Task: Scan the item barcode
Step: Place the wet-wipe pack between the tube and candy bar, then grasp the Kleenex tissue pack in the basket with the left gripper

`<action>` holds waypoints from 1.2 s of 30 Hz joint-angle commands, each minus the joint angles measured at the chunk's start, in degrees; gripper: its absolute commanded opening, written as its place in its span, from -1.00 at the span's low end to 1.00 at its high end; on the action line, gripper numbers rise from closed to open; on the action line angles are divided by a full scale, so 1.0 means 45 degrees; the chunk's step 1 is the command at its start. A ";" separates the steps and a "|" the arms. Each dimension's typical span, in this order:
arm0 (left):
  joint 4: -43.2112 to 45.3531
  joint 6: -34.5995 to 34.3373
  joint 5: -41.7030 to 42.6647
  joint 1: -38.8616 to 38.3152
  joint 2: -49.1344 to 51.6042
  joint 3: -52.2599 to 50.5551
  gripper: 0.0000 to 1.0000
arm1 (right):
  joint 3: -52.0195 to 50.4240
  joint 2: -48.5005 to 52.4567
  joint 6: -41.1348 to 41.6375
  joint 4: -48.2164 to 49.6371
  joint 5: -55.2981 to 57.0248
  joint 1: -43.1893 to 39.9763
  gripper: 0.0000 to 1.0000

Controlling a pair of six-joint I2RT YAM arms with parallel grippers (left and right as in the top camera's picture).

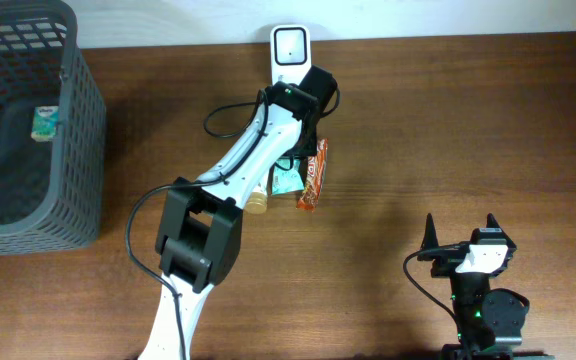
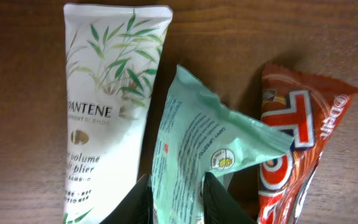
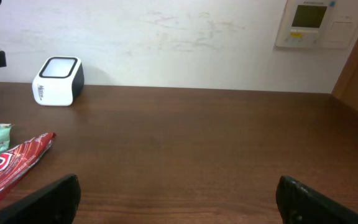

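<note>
Three items lie side by side on the wooden table: a white Pantene tube [image 2: 110,112], a pale green packet [image 2: 197,137] and a red snack packet [image 2: 297,149]. My left gripper [image 2: 176,193] is over them with its black fingers [image 2: 135,202] a little apart, both above the green packet, which lies on the table below them. No barcode shows on any of them. The white scanner [image 1: 290,45] stands at the table's back edge, just beyond the left wrist. My right gripper [image 3: 179,193] rests wide open near the front right, holding nothing.
A grey mesh basket [image 1: 78,120] stands at the far left with a small packet [image 1: 46,121] inside. From the right wrist view, the scanner [image 3: 58,81] stands against a white wall and the red snack packet [image 3: 11,165] lies at the left.
</note>
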 commanded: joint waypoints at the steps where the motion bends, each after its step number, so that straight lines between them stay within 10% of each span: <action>1: -0.1457 -0.0015 -0.0325 0.0185 0.0015 0.2550 -0.53 | -0.0092 -0.0083 0.0019 -0.0049 0.0107 0.0068 0.97; 5: -0.3512 0.0063 -0.0384 0.0840 -0.0010 0.8155 -0.41 | -0.0092 -0.0083 0.0019 -0.0049 0.0107 0.0068 0.97; 7: -0.3920 0.1054 -0.0384 0.1486 -0.0010 1.1089 0.99 | -0.0092 -0.0083 0.0019 -0.0049 0.0107 0.0068 0.97; 25: -0.1379 0.1365 -0.3803 0.9981 -0.0976 1.2036 0.98 | -0.0092 -0.0083 0.0019 -0.0049 0.0107 0.0068 0.97; 32: 0.0811 0.5382 -0.3434 1.2342 -0.0641 0.6849 0.99 | -0.0092 -0.0083 0.0019 -0.0049 0.0107 0.0068 0.97; 36: 0.2409 0.9024 0.1428 1.3163 -0.0636 0.4158 0.99 | -0.0092 -0.0083 0.0019 -0.0049 0.0107 0.0068 0.97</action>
